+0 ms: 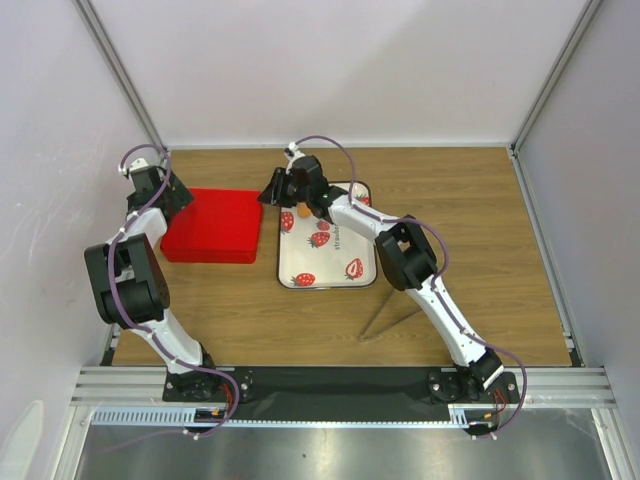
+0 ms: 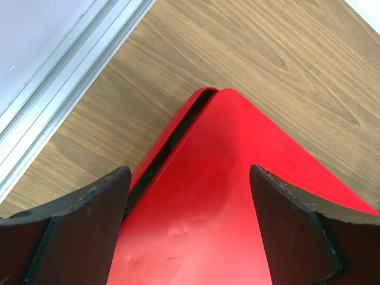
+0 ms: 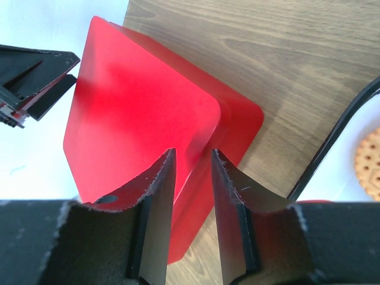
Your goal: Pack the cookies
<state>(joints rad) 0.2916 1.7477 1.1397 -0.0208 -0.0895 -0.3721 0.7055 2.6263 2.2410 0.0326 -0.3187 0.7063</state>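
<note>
A closed red box [image 1: 212,226] lies on the table's left; its lid sits slightly askew, with a dark gap along one edge in the left wrist view [image 2: 172,142]. My left gripper [image 1: 170,192] is open, its jaws wide apart over the lid's far-left corner [image 2: 190,172]. My right gripper [image 1: 271,190] is by the box's far-right corner, its jaws a narrow gap apart with nothing between them [image 3: 193,151]. One orange cookie [image 1: 302,212] lies on the strawberry tray [image 1: 340,282]; it also shows in the right wrist view [image 3: 369,164]. Other cookies are out of view.
The white strawberry-patterned tray has a black rim [image 3: 332,142] and sits just right of the red box. White walls with metal rails [image 2: 53,101] enclose the back and sides of the wooden table [image 1: 470,240].
</note>
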